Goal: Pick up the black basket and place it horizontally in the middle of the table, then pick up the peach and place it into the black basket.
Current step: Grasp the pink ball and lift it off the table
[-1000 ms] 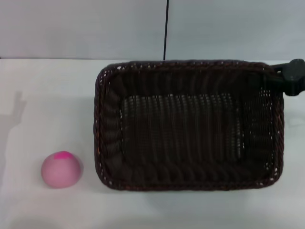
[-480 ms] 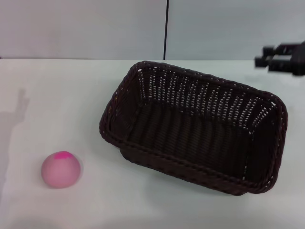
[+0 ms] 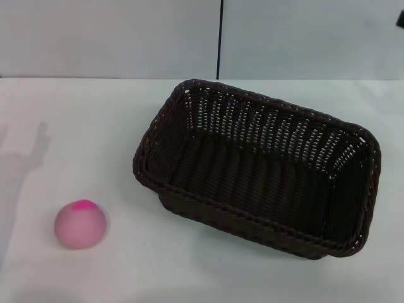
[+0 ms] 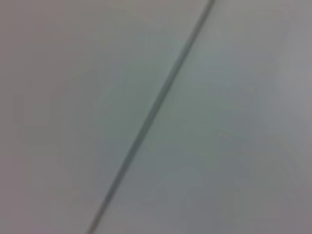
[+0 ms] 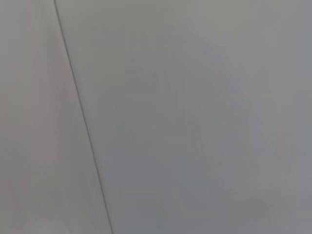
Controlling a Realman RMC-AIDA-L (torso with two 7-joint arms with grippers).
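Only a dark sliver of the right arm [image 3: 401, 20] at the head view's upper right edge.

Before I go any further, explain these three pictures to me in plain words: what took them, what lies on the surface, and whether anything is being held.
A two-armed robot took them. One picture comes from a camera on its head, looking forward and down at a white table. The other two come from cameras on its left and right wrists.

On the table sits a black basket, a big, dark woven one, resting at a slant rather than squarely. It is empty. To the robot's left of it, apart from it, lies the peach, a small pink ball with a bright magenta patch on top.

Neither set of fingers shows in any picture. A dark sliver at the head view's top right edge is part of the right arm. Both wrist cameras show only a pale flat surface crossed by one thin dark line. Nothing is seen being held.
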